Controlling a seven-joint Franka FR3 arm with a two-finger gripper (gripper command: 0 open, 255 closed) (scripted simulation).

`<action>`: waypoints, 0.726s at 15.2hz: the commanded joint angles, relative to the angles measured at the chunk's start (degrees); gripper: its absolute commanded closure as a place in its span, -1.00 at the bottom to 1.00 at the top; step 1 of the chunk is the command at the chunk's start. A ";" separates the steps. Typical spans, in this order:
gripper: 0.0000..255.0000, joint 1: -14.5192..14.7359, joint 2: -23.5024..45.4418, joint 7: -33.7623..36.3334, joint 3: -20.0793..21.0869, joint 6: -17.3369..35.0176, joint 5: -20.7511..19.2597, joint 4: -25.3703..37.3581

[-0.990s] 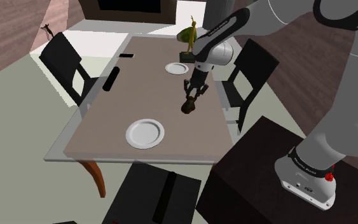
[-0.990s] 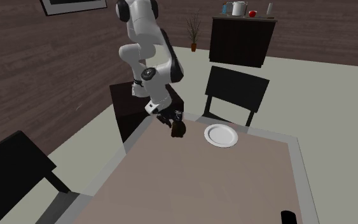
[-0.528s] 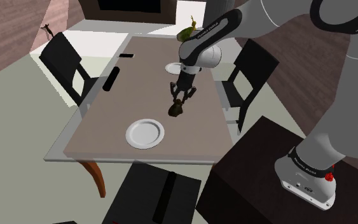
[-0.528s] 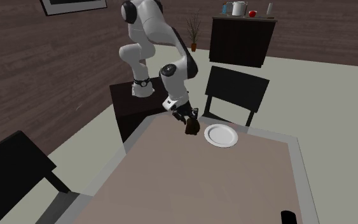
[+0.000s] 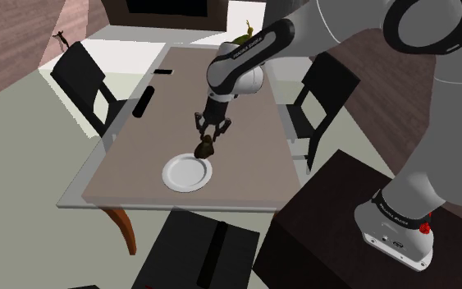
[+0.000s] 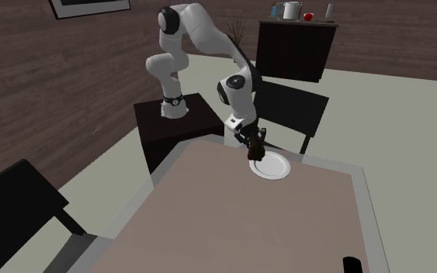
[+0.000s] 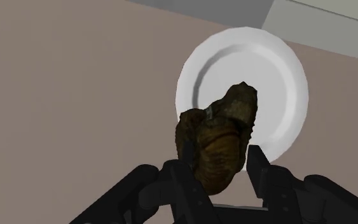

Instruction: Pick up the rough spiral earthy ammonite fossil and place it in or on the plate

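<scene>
- The black gripper (image 7: 219,162) points down at the table, its two fingers (image 7: 182,181) pinching the fossil (image 7: 219,137) from either side, spread only as wide as the fossil itself.
- The fossil is a lumpy, brown-olive coil with a rough surface; most of it sticks out past the fingertips.
- In the shoulder view the gripper (image 5: 208,139) holds the fossil (image 5: 207,149) over the far right rim of the white plate (image 5: 186,173) (whether it touches the plate cannot be told).
- In the second exterior view the fossil (image 6: 254,153) sits at the plate's (image 6: 273,166) left edge, under the gripper (image 6: 254,147).
- Seen along the fingers, the plate (image 7: 285,83) lies just behind the fossil, round and white with a raised rim.
- The plate rests near one end of a long table (image 5: 180,98) with a plain grey-brown top and a pale border.
- A slim black object (image 5: 145,103) lies on the table's left side in the shoulder view.
- Black chairs (image 5: 85,78) stand along the table's sides; another (image 6: 286,108) stands just behind the plate.
- The arm rises from a dark stand (image 6: 170,128) beside the table.
- Far off, a dark cabinet (image 6: 294,46) stands against a dark wood wall, with a potted plant (image 6: 234,35) to its left.
</scene>
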 commanded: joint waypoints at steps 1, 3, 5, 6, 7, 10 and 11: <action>1.00 1.86 2.21 3.02 0.28 -0.42 -0.84 3.53; 1.00 3.66 4.14 5.77 0.45 -0.93 -1.65 6.76; 1.00 5.85 6.76 9.11 0.57 -1.82 -2.70 11.19; 1.00 5.85 7.24 8.88 0.62 -1.33 -2.55 11.16; 1.00 5.82 7.74 8.65 0.69 -0.84 -2.42 11.14; 1.00 5.73 9.26 7.98 0.92 0.61 -2.04 11.15; 1.00 5.70 9.78 7.76 0.99 1.08 -1.91 11.19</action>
